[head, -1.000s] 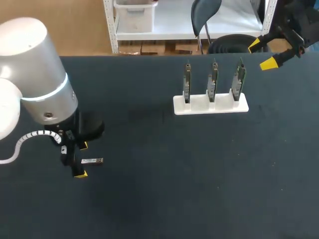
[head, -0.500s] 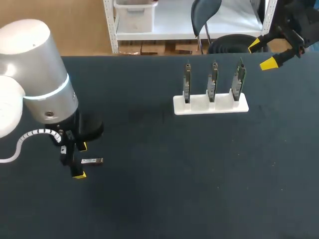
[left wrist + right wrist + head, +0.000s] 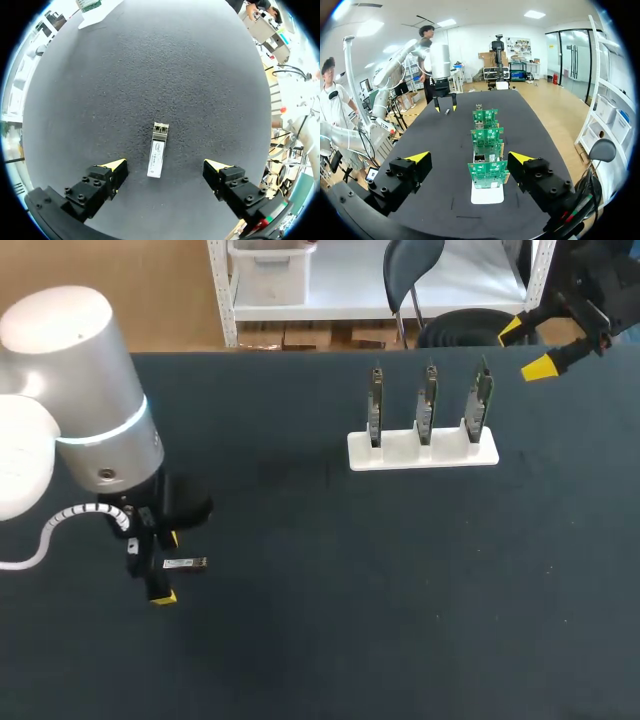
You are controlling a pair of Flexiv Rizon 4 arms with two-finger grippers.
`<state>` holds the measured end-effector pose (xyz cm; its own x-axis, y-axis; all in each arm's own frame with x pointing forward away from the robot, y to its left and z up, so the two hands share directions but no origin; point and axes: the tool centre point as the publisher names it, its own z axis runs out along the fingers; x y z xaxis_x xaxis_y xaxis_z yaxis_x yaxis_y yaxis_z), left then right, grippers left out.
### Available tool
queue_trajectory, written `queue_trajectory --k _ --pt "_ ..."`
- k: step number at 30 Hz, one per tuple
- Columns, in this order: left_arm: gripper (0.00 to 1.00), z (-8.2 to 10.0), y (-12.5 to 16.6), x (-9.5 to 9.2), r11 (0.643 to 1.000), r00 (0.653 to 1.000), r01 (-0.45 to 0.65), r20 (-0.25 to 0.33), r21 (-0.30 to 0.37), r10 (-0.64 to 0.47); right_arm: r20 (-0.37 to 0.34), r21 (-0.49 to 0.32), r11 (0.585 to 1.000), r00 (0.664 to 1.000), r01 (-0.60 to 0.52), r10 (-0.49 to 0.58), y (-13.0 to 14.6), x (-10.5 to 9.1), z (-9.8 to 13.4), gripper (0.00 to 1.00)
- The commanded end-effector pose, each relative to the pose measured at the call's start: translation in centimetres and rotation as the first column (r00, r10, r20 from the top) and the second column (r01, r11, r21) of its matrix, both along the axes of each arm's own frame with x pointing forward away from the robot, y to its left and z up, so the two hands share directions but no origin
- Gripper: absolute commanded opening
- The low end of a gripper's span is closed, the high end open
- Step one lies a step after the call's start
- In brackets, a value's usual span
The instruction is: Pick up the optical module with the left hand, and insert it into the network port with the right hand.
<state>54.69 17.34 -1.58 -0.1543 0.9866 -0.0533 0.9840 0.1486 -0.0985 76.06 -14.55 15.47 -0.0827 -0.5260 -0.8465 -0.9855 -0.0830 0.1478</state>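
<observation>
The optical module [image 3: 186, 563] is a small silver bar lying flat on the dark table near its left side. In the left wrist view the module [image 3: 157, 156] lies between the spread fingers of my left gripper [image 3: 166, 167], touching neither. That left gripper [image 3: 164, 565] hangs low over it, open. My right gripper [image 3: 527, 347] is open at the table's far right edge, apart from everything. In the right wrist view the white stand [image 3: 487, 194] with three upright green port boards [image 3: 488, 174] sits ahead of my right gripper [image 3: 471, 159]. The same stand [image 3: 422, 448] shows in the head view.
The dark table [image 3: 400, 590] stretches wide between the module and the stand. A cable [image 3: 45, 530] loops beside my left arm.
My left arm has lowered slightly around the module. The right arm has not moved.
</observation>
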Motion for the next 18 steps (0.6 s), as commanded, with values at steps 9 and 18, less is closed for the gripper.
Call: queue_trajectory --k 9,18 --pt "0.00 -0.58 -0.03 0.14 1.000 1.000 0.003 -0.004 0.012 -0.003 0.003 0.000 1.000 1.000 0.003 -0.003 0.05 -0.12 -0.03 1.00" --pt "0.00 -0.52 -0.19 0.20 1.000 1.000 -0.008 -0.006 -0.010 0.008 0.003 0.000 1.000 1.000 0.003 -0.003 0.05 -0.12 -0.03 1.00"
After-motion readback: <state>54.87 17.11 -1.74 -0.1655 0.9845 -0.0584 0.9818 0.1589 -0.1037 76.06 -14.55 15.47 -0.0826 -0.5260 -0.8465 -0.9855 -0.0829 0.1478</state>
